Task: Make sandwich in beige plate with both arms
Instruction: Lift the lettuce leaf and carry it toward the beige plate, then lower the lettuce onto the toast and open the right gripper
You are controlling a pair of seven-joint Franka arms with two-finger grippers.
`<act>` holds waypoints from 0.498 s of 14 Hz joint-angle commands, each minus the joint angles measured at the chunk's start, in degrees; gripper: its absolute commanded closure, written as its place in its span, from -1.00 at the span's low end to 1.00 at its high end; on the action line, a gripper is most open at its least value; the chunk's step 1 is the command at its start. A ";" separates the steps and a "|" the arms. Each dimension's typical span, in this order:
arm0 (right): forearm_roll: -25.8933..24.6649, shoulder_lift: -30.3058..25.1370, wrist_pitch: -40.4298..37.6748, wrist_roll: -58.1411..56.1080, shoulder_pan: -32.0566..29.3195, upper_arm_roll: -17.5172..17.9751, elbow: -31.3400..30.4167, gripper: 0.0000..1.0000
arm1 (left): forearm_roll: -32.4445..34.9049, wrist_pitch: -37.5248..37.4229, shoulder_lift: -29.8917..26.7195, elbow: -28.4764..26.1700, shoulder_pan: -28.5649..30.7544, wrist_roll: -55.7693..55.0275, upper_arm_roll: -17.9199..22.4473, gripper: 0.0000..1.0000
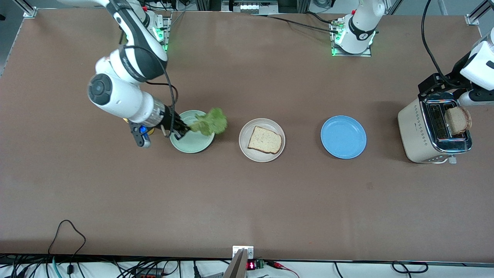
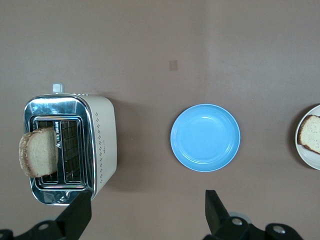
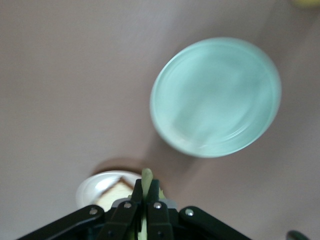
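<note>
right gripper (image 1: 184,131): over the mint-green plate (image 1: 192,143), fingers pinched on the lettuce leaf (image 1: 210,122)
left gripper (image 2: 145,212): waiting over the worktop (image 1: 247,200) beside the toaster (image 1: 433,131), fingers wide, empty
beige plate (image 1: 245,144): between mint-green and blue plate (image 1: 343,137), one bread slice (image 1: 264,140) on it
second slice (image 1: 458,120): in a toaster slot
risk: thin pinch on floppy leaf; it could slip or land off the bread

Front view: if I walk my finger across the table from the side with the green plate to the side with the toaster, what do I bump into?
Mint-green plate → lettuce leaf held by the right gripper → beige plate with a bread slice → blue plate → toaster with bread.
</note>
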 commanded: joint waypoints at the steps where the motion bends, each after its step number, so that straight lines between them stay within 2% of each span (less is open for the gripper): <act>1: 5.19 5.82 6.93 8.84 5.77 -1.53 4.73 1.00 | -0.79 0.25 -0.04 0.16 0.01 0.40 -0.44 -1.00; 4: 5.65 11.00 11.08 16.75 14.13 -6.97 8.77 1.00 | -0.79 0.86 -0.04 -0.10 0.36 0.40 -0.35 -1.00; 7: 5.65 16.19 16.52 22.92 18.97 -9.44 12.99 1.00 | -0.88 0.78 0.05 -0.10 0.45 0.40 -0.35 -1.00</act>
